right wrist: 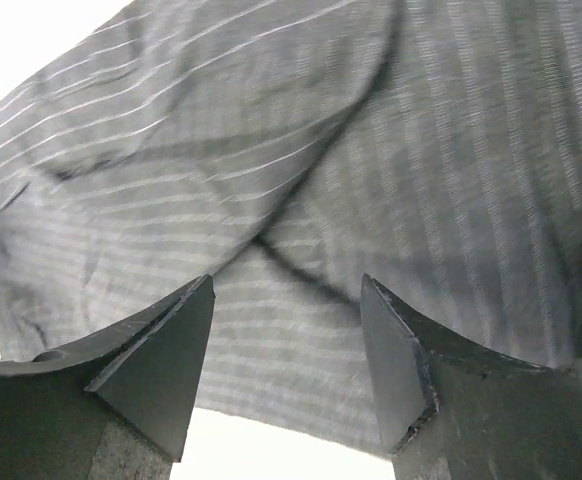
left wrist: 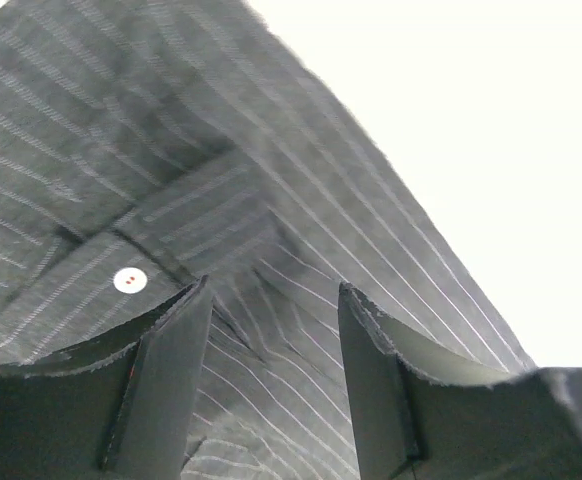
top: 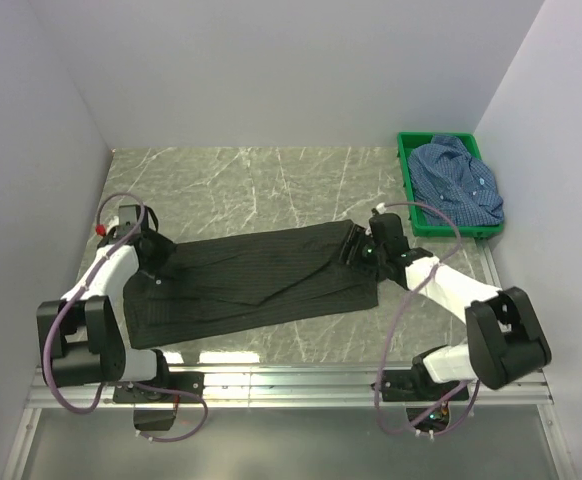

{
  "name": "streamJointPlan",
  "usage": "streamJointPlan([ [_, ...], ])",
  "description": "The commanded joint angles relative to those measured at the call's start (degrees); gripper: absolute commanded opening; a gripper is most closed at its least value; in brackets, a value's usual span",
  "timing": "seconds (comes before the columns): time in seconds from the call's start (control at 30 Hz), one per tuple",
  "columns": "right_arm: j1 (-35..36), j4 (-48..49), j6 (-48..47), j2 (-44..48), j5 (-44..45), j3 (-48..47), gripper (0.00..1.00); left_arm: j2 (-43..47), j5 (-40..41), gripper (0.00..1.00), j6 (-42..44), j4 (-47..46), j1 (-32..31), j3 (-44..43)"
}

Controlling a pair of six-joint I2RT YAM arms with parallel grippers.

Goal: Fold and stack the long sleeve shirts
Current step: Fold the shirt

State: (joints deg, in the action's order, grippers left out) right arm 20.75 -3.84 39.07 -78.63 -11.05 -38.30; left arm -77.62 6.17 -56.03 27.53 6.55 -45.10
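The black striped shirt [top: 256, 280] lies spread flat across the table, lengthwise from left to right. My left gripper [top: 158, 256] is over its left end. In the left wrist view the left gripper [left wrist: 273, 290] is open, with striped cloth [left wrist: 171, 150] and a white button [left wrist: 130, 281] right under the jaws. My right gripper [top: 357, 250] is at the shirt's far right corner. In the right wrist view the right gripper [right wrist: 286, 285] is open, and the cloth's edge [right wrist: 291, 400] runs between the jaws. The blue checked shirt [top: 458, 180] lies crumpled in the green crate [top: 407, 190].
The crate stands at the back right against the right wall. White walls close in the marble-patterned table [top: 251, 185] on the left, back and right. A metal rail [top: 291, 385] runs along the near edge by the arm bases.
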Motion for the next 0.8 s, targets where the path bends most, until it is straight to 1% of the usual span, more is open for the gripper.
streamJointPlan([
  [0.0, 5.25, -3.20, -1.54, 3.92, -1.33, -3.17, 0.68, 3.44, -0.98, 0.59, 5.58, 2.00, -1.53, -2.36],
  [0.03, 6.57, -2.85, -0.84, 3.66, -3.08, -3.70, 0.68, 3.53, -1.69, 0.58, 6.02, 1.74, -1.97, -2.19],
  [0.07, 9.54, -1.63, -0.40, 3.14, -6.49, -5.01, 0.67, 3.71, -2.21, 0.58, 6.28, 1.65, -2.15, -2.01],
  [0.13, 12.54, -0.04, 0.83, -0.46, -10.73, -6.95, 0.67, 3.36, -1.87, 0.56, 6.37, 1.13, -2.42, -1.22],
  [0.17, 15.34, 0.14, 0.92, -1.86, -12.14, -9.48, 0.66, 2.40, -1.78, 0.55, 6.46, 1.12, -2.42, -0.96],
  [0.23, 18.26, 0.15, 0.49, -6.43, -14.87, -12.39, 0.66, 1.17, -1.52, 0.53, 7.16, 0.86, -2.50, -1.04],
  [0.27, 19.31, -0.12, 0.05, -8.10, -16.10, -15.54, 0.66, -0.23, -1.34, 0.52, 7.25, 0.86, -2.42, -1.04],
  [0.3, 21.15, -1.42, -1.18, -11.86, -18.63, -17.40, 0.66, -1.03, -1.17, 0.51, 7.34, 0.95, -2.50, -1.39],
  [0.4, 23.45, -3.54, -3.99, -18.63, -21.81, -23.56, 0.66, -3.49, -0.90, 0.50, 7.08, 1.12, -2.42, -1.74],
  [0.53, 24.33, -8.19, -7.07, -26.21, -25.59, -27.87, 0.66, -6.13, -0.11, 0.49, 6.11, 1.12, -2.42, -1.65],
  [0.6, 24.51, -10.92, -9.87, -29.72, -25.51, -29.46, 0.66, -7.80, 0.06, 0.48, 5.41, 1.39, -2.15, -1.48],
  [0.67, 24.25, -12.95, -10.68, -31.14, -23.77, -28.85, 0.66, -9.03, -0.02, 0.47, 4.79, 1.56, -1.89, -1.48],
  [0.77, 22.41, -11.90, -10.51, -31.59, -21.48, -25.25, 0.66, -9.74, 0.33, 0.46, 3.56, 1.74, -1.01, -1.04],
])
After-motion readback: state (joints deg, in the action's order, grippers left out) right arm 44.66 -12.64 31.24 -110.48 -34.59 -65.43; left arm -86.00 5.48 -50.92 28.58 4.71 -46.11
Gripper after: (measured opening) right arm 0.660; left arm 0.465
